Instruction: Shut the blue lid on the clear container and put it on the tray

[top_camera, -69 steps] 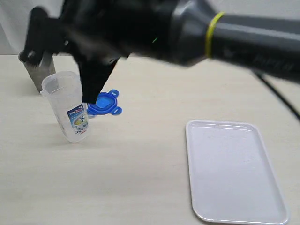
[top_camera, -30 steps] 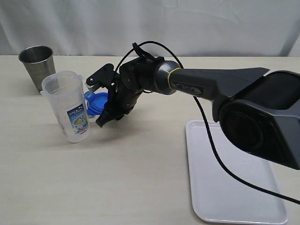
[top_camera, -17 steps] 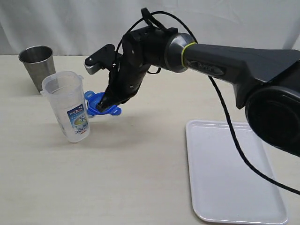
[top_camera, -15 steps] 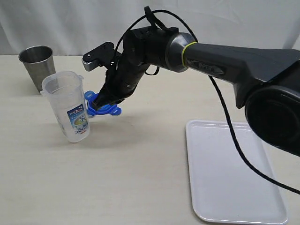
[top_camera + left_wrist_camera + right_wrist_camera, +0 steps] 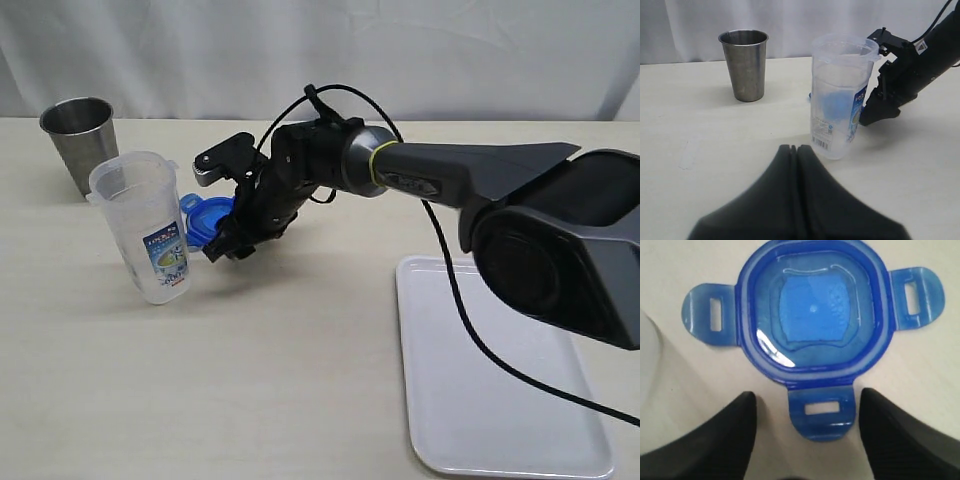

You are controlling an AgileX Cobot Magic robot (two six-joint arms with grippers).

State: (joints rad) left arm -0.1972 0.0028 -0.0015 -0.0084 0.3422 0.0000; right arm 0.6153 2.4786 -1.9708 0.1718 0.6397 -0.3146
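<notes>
The tray (image 5: 500,370) lies nearest on the table (image 5: 300,380), well apart from the rest. Farther back the container (image 5: 145,225) stands upright and open, with the lid (image 5: 812,307) flat just beside it. The right hand (image 5: 807,412) has its fingers apart astride one lid flap, and the left hand (image 5: 796,148) has its fingers pressed together.

One blue lid (image 5: 812,310), one clear container (image 5: 145,225), one tray (image 5: 500,370), one metal cup (image 5: 80,135) (grey).

Right tool (image 5: 228,248) dropped back down over the blue lid (image 5: 812,310), jaws now spread either side of one of its flaps
</notes>
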